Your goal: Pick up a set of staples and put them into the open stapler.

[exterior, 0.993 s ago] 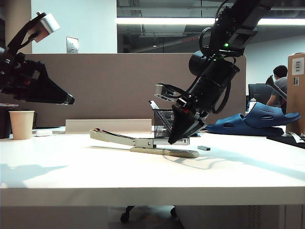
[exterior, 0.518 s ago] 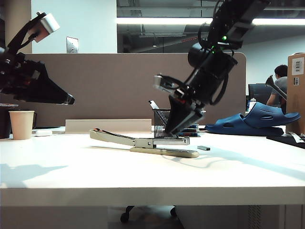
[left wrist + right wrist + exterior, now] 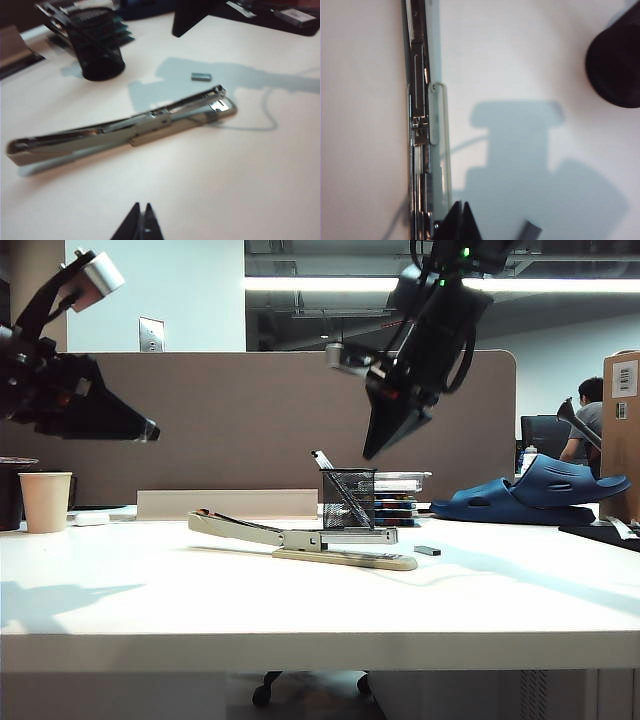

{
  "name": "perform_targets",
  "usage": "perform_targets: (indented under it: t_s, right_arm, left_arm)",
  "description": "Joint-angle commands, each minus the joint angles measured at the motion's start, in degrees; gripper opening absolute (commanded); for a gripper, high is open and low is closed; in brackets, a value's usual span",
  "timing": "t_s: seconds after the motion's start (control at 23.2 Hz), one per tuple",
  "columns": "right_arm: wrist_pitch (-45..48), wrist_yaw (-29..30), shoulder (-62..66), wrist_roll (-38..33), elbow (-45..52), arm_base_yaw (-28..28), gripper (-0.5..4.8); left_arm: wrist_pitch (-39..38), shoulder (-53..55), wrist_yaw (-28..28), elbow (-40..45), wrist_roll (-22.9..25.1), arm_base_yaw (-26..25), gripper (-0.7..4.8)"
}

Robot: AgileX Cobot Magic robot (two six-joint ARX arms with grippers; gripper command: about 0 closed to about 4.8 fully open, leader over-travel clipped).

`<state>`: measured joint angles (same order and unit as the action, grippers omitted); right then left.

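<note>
A: Where is the right gripper (image 3: pixel 372 450) now?
B: Pressed together, empty, risen from the long cream stapler (image 3: pixel 310 537) at mid-frame to upper centre.
A: The left gripper (image 3: pixel 150 430)?
B: Closed, upper left, slightly raised. A small grey staple strip (image 3: pixel 428 550) lies right of the stapler.

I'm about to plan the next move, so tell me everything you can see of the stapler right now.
The stapler is a long-reach model: a slim cream base flat on the white table, a grey metal magazine, and a very long beige arm raised at a shallow tilt towards the left. It lies open, in front of the black mesh pen cup. Nothing grips it: the right gripper hangs shut well above, the left gripper far left.
</note>
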<state>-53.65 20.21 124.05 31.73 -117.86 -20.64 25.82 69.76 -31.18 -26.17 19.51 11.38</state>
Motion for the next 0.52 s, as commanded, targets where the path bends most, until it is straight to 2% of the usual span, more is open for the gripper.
perform_targets:
  t_s: [0.04, 0.09, 0.17, 0.26, 0.35, 0.52]
  right_arm:
    - [-0.5, -1.0, -3.4, -3.1, -1.9, 0.8, -0.09]
    - [0.4, -1.0, -5.3, -4.9, -2.0, 1.4, -0.09]
    - [1.6, -1.2, -8.5, -6.7, -2.0, 2.6, -0.09]
    - [1.7, -1.2, -12.1, -8.2, -2.0, 4.2, -0.09]
    - [1.6, -1.6, -15.9, -9.7, -2.0, 5.9, -0.09]
    - [1.5, -5.3, -23.5, -11.9, -2.0, 9.5, -0.09]
  left_arm:
    - [5.1, -0.2, 7.1, -0.1, 0.0, -0.1, -0.05]
    - [6.7, -0.2, 11.3, -0.1, 0.0, -0.1, -0.05]
    - [8.7, -0.2, 15.8, -0.1, -0.1, -0.1, -0.05]
    - [10.4, -0.2, 17.5, -0.1, -1.4, -0.1, -0.05]
    - [12.6, -0.2, 18.6, -0.1, -5.3, -0.1, -0.05]
    - [18.7, -0.2, 18.7, -0.2, -6.4, -0.1, -0.05]
